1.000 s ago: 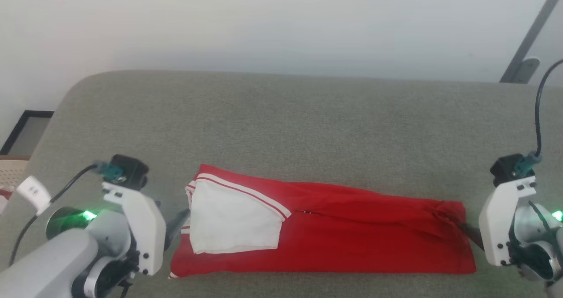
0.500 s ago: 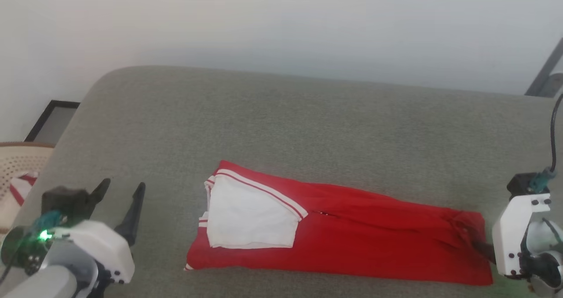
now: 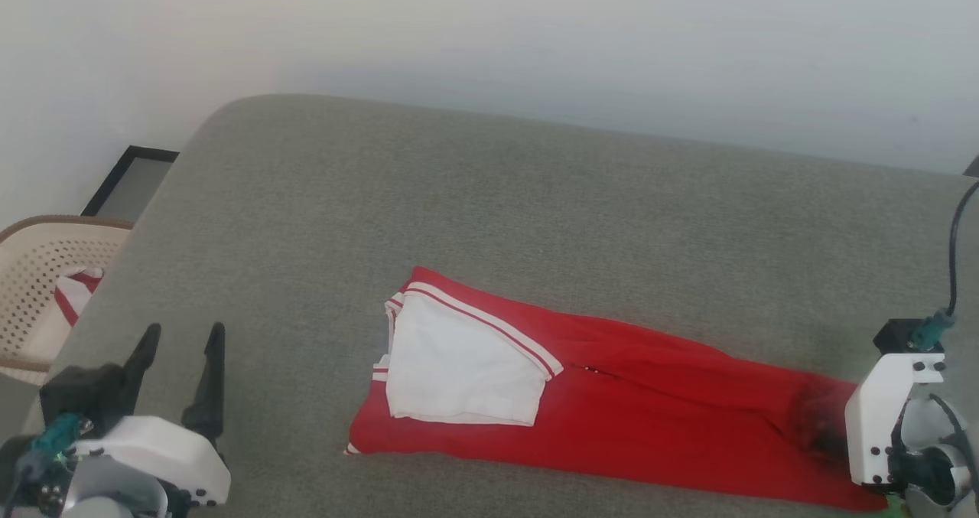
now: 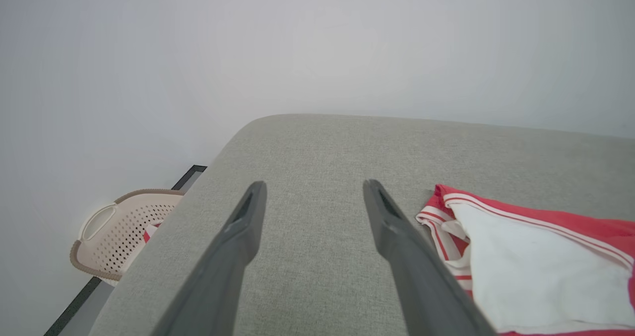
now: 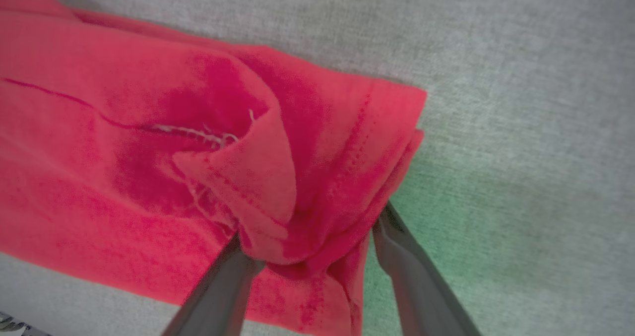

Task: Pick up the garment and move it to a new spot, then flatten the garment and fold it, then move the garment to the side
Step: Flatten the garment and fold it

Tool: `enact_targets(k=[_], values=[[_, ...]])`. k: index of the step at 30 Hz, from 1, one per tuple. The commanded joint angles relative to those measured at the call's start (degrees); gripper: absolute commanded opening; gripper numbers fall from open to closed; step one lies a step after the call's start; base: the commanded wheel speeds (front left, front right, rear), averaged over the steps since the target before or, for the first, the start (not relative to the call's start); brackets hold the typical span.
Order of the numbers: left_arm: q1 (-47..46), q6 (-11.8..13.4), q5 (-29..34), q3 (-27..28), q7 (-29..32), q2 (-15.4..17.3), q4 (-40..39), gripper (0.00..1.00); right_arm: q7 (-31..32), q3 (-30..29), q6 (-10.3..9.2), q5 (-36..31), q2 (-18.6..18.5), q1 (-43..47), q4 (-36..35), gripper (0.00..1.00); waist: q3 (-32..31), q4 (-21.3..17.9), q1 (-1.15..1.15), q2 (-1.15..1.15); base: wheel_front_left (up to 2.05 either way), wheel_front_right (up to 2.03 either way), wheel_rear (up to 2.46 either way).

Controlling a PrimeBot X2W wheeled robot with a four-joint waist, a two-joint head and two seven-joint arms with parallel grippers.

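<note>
The red jersey-style shirt with white sleeves and striped trim [image 3: 612, 418] lies folded into a long strip on the grey fabric-covered surface [image 3: 535, 197]. Its long axis runs left to right, and the white sleeve [image 3: 459, 373] is at the left end.

The right gripper [image 5: 310, 232] is at the far right end. Its two dark fingers straddle a bunched red corner of the hem, so this arm is the one placed to act. It has not yet pinched the cloth and only brackets it.

The left gripper [image 3: 186, 330] is released and spread wide over bare surface, well apart from the sleeve end.

In the head view the right fingertips are lost in shadowed cloth. The gripper's white housing covers the shirt's far-right corner. How many layers sit between the fingers is hard to make out.
</note>
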Motion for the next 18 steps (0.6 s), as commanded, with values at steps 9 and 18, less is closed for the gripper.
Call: enact_targets(k=[9,18], values=[[5.86,-5.09,7.40,9.29,-0.24,-5.94,1.46,1.00,-4.54,3.92,-0.06,4.58,-0.13,-0.96,4.99,0.00,0.28,0.84,0.00,0.00,0.00,0.00,0.00],[8.64,-9.87,12.77,15.77,-0.24,-9.47,1.20,1.00,-8.98,3.99,-0.10,6.56,-5.11,-3.82,7.11,0.00,0.07,-1.11,0.00,0.00,0.00,0.00,0.00]])
